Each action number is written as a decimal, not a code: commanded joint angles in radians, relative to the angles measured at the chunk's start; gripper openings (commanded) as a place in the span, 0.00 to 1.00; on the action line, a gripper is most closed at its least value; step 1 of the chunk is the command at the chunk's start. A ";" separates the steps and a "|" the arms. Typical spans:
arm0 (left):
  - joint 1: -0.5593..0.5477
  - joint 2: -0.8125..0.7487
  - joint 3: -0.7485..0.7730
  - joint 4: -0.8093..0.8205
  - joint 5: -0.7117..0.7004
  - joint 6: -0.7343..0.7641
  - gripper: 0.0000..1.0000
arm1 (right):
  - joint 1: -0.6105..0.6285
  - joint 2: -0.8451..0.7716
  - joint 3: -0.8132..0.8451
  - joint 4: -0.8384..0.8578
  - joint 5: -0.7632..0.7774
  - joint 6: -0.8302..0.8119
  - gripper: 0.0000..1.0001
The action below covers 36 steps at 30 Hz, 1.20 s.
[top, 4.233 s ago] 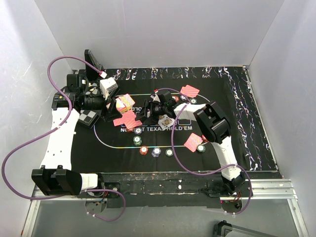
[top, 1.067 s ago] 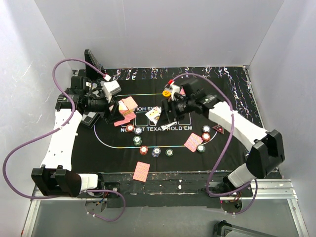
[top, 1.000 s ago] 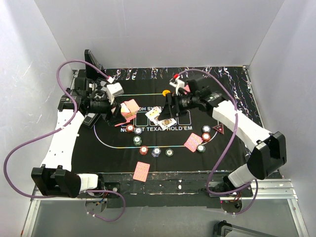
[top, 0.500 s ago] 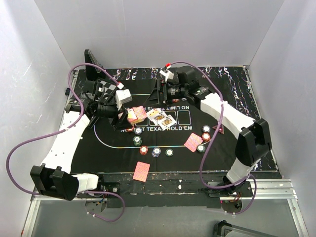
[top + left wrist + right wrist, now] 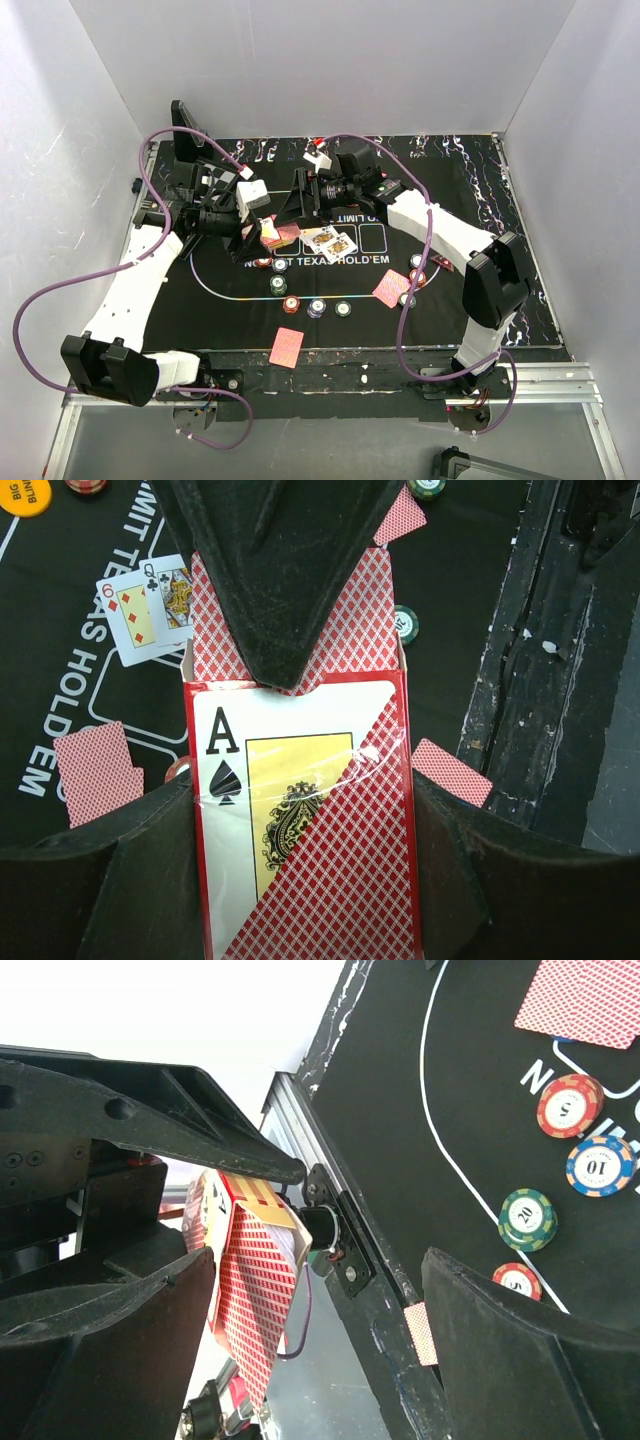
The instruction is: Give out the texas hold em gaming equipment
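Left gripper (image 5: 300,790) was pinching the red card box (image 5: 300,880) by its two long sides, a finger pressed to each, with the ace-of-spades face turned to the wrist camera. The box's top flap stood open and red-backed cards (image 5: 350,630) showed inside it. A black wedge (image 5: 270,580) lay across that open end; whether it touched the cards could not be told. From above, the box (image 5: 272,232) hung over the left part of the black printed mat (image 5: 480,250), held off its surface. Right gripper (image 5: 320,1260) had its fingers spread wide, with the box (image 5: 250,1290) close by one finger (image 5: 110,1360) in its wrist view; from above it (image 5: 297,205) sat just beside the box, facing the left gripper (image 5: 250,232).

Just right of the box, two face-up cards (image 5: 332,241), a six of diamonds and a queen of clubs, lay overlapping in the mat's centre. One face-down card (image 5: 286,346) rested at the mat's near edge and another (image 5: 390,288) toward the right. Poker chips lay in a row (image 5: 317,307) near the front, more (image 5: 280,264) sat below the box, and a few (image 5: 415,277) beside the right-hand card. A yellow disc (image 5: 22,492) showed at the corner of the left wrist view.
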 commanded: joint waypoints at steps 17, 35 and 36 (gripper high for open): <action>-0.006 -0.026 0.029 0.083 0.022 -0.038 0.00 | -0.049 -0.092 -0.154 0.184 -0.081 0.105 0.66; -0.006 -0.035 0.028 0.089 0.019 -0.054 0.00 | -0.124 -0.172 -0.199 0.184 -0.084 0.102 0.43; -0.006 -0.036 0.028 0.091 0.019 -0.052 0.00 | -0.127 -0.178 -0.200 0.184 -0.084 0.103 0.41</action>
